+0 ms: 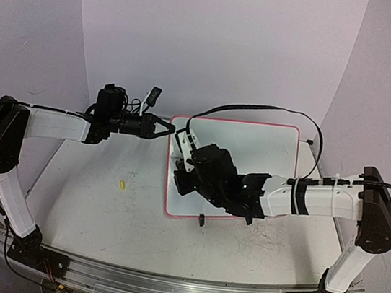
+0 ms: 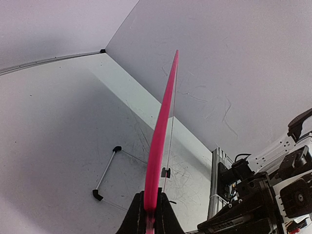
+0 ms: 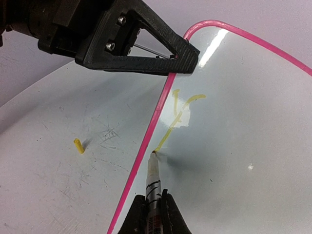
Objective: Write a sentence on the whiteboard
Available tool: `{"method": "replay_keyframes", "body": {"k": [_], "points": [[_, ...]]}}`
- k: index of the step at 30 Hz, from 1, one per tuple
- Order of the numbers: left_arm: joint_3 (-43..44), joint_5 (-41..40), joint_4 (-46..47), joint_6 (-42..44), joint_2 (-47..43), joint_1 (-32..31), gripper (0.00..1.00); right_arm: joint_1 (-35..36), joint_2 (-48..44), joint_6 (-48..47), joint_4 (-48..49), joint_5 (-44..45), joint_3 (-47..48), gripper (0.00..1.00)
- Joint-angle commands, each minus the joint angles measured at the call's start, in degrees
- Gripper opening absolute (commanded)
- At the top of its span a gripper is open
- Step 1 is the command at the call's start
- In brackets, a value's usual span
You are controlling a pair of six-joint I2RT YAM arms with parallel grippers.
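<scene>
The whiteboard point(image 1: 261, 148), white with a thin pink border, stands propped at a slant on the table's middle. My left gripper point(image 2: 151, 193) is shut on its pink left edge point(image 2: 163, 117); the right wrist view shows the same grip point(image 3: 187, 56). My right gripper point(image 3: 153, 194) is shut on a marker point(image 3: 152, 170) whose tip touches the board point(image 3: 234, 146) just inside the pink border. Of the sentence, only a few yellow strokes point(image 3: 166, 136) show, shaped like a Y, with the longest running down to the marker tip. From above, my right arm point(image 1: 210, 174) covers the board's left part.
A small yellow cap point(image 1: 122, 183) lies on the table left of the board, also in the right wrist view point(image 3: 78, 145). A black clip foot point(image 1: 201, 220) sits on the board's near edge. A thin rod with black ends point(image 2: 105, 173) lies beyond the board.
</scene>
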Motion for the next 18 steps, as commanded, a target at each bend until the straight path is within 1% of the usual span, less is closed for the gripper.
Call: {"method": "replay_keyframes", "body": {"k": [1, 18], "points": [[0.2, 0.8, 0.6, -0.2, 0.1, -1.1, 0.03, -0.5, -4.5, 0.8, 1.1, -1.4, 0.3, 0.00], [0.2, 0.8, 0.6, -0.2, -0.1, -1.1, 0.03, -3.1, -3.0, 0.3, 2.6, 0.4, 1.0, 0.00]]}}
